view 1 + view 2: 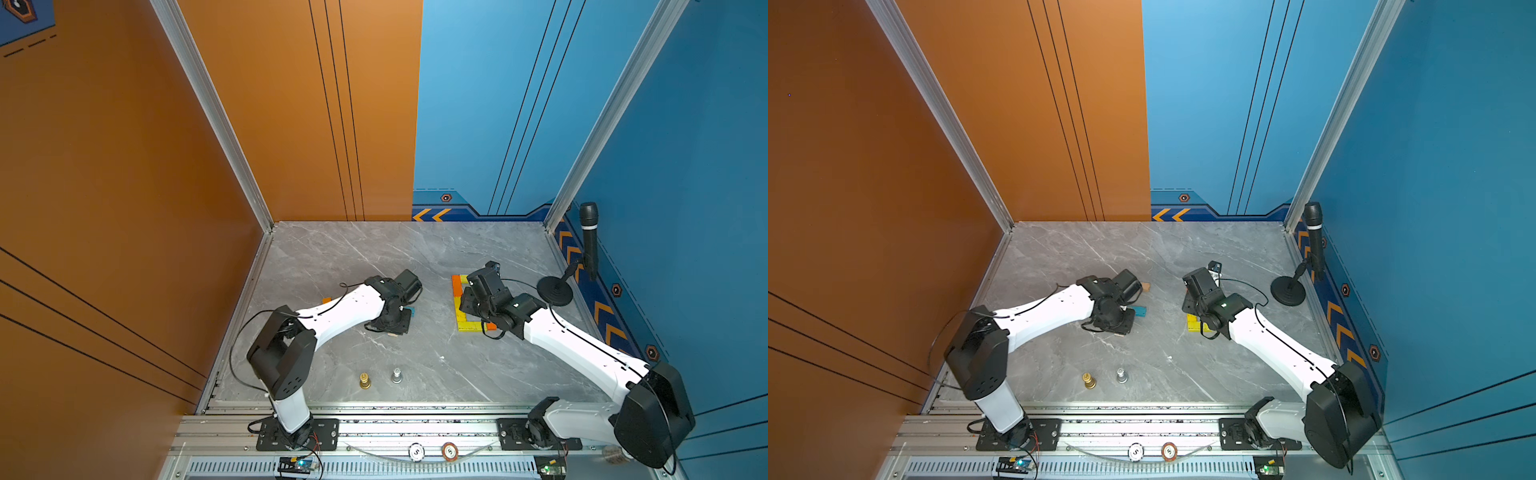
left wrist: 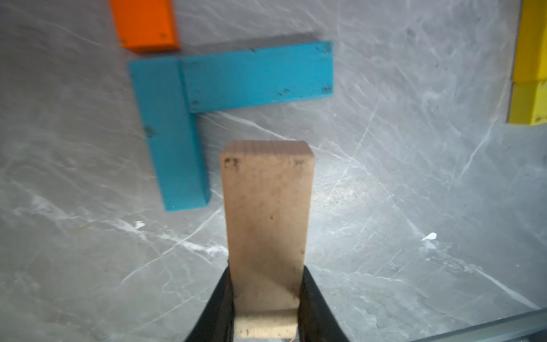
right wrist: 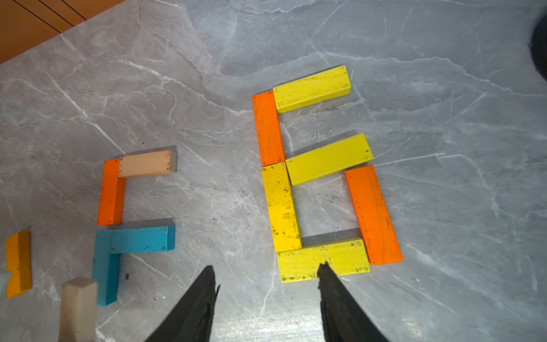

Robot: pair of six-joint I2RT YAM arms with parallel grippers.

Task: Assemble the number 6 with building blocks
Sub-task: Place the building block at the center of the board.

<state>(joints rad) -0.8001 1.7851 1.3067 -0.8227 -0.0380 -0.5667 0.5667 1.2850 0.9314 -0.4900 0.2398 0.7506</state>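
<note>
In the left wrist view my left gripper (image 2: 266, 268) is shut on a plain tan block (image 2: 266, 207), held just above the marble. Beyond it two teal blocks (image 2: 257, 77) form an L, with an orange block (image 2: 145, 23) past them. In the right wrist view my right gripper (image 3: 266, 266) stands open and empty, one fingertip over the bottom yellow block (image 3: 340, 257) of a laid-out 6 made of yellow and orange blocks (image 3: 268, 127). Beside that figure lie an orange block (image 3: 111, 192), a tan block (image 3: 146, 163) and the teal L (image 3: 142, 239).
A gold pawn (image 1: 365, 380) and a silver pawn (image 1: 397, 375) stand near the front of the table. A microphone on a round stand (image 1: 555, 291) sits at the right wall. Two chip discs (image 1: 416, 451) lie on the front rail. One orange-yellow block (image 3: 17, 263) lies apart.
</note>
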